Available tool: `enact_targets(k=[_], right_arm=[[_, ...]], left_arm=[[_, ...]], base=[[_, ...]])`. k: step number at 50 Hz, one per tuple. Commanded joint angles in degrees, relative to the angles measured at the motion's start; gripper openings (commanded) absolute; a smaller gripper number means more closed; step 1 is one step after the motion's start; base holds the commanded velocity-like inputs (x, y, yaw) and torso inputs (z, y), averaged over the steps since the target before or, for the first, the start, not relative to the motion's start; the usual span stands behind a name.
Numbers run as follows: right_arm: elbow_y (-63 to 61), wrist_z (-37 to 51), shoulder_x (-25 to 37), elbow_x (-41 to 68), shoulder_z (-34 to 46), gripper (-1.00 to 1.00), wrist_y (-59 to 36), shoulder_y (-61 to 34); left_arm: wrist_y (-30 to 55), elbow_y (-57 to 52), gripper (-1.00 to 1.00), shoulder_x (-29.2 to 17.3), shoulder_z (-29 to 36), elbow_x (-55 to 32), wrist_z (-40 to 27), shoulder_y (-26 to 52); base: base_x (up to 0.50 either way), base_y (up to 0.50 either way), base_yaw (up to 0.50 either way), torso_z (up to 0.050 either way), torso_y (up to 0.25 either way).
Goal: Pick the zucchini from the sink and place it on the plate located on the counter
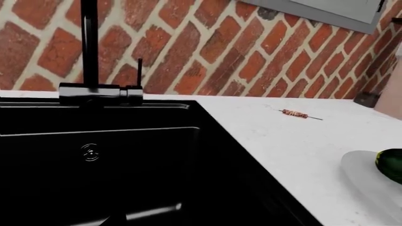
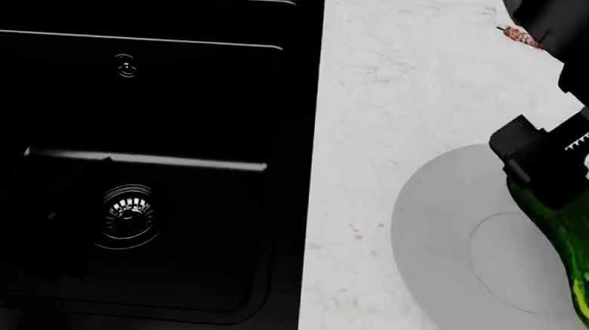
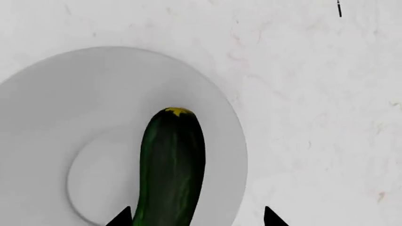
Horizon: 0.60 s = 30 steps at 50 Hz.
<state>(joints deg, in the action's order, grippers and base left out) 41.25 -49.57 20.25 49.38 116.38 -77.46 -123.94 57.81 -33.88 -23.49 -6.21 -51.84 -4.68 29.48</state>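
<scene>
Spanning the right of the head view, the white marble desk (image 2: 400, 80) carries everything; the black sink (image 2: 144, 157) at left shows its round drain (image 2: 129, 211), no vegetable in it. Light grey plate (image 2: 443, 218) sits on the desk, well apart from the sink edge. Zucchini (image 2: 573, 248) lies over the plate, across its shallow centre. Right pincer (image 2: 548, 169) sits at its dark end; in the right wrist view the tips stand apart either side of the zucchini, one with a clear gap, so it reads as released. Left pincer dimly visible over the sink in the head view.

Judged progress: pick and carry done, zucchini on plate; only pulling the arm away seems left.

Zucchini look: long, glossy dark green, yellow-green streaks toward the near end, yellow tip. Tiny skewer (image 1: 295, 113) lies further back on the desk, apart.
</scene>
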Motion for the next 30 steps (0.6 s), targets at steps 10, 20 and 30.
enact_targets(k=[10,20,30], right_arm=[[-14.9,27.8,15.5,13.9,-20.9,1.0,-10.5,-7.7],[-19.6,58.9,24.7,35.2,-32.7,1.0,-11.9,-7.3],[-27.3,82.5,33.1,56.4,-33.5,1.0,-11.8,-10.4]], left_arm=[[2.3,-2.3,1.0,-0.2,0.8,-1.5,-2.4,2.4],[3.0,-2.7,1.0,-0.4,1.0,-2.0,-3.3,2.8],[3.6,-3.7,1.0,-0.8,0.3,-3.4,-4.1,2.7]], base=[[0.0,0.0,0.0,0.0,0.0],[0.0,0.0,0.0,0.0,0.0],[0.0,0.0,0.0,0.0,0.0]])
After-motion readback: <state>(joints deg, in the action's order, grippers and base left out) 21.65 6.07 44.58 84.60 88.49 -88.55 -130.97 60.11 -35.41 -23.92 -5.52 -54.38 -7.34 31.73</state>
